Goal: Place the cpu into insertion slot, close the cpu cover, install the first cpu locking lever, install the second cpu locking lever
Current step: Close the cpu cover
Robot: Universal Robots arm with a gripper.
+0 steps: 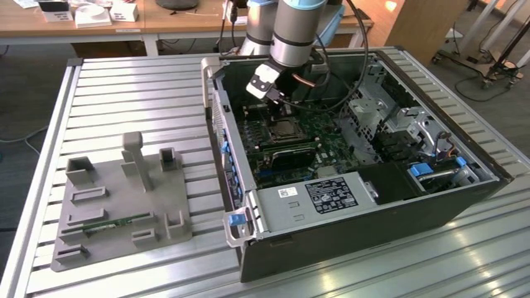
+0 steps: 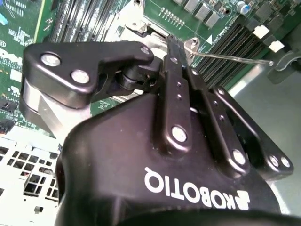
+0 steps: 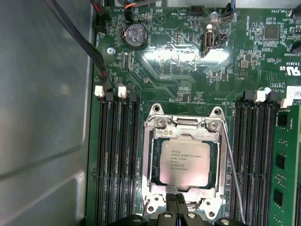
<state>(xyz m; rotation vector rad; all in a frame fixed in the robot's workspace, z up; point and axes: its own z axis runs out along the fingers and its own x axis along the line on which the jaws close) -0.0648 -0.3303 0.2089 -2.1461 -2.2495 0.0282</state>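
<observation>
Cpu (image 3: 184, 162) lies under the lowered cpu cover (image 3: 186, 133) — fingers (image 3: 170, 203) pressed together at its edge.

My gripper (image 3: 176, 201) gleams glossy black; the cpu (image 3: 184, 162) shows matt silvery metal; the cpu cover (image 3: 186, 126) shines smooth, bright metal.

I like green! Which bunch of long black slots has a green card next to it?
The bunch beside the thin wire has it; the other bunch borders the grey wall.
</observation>
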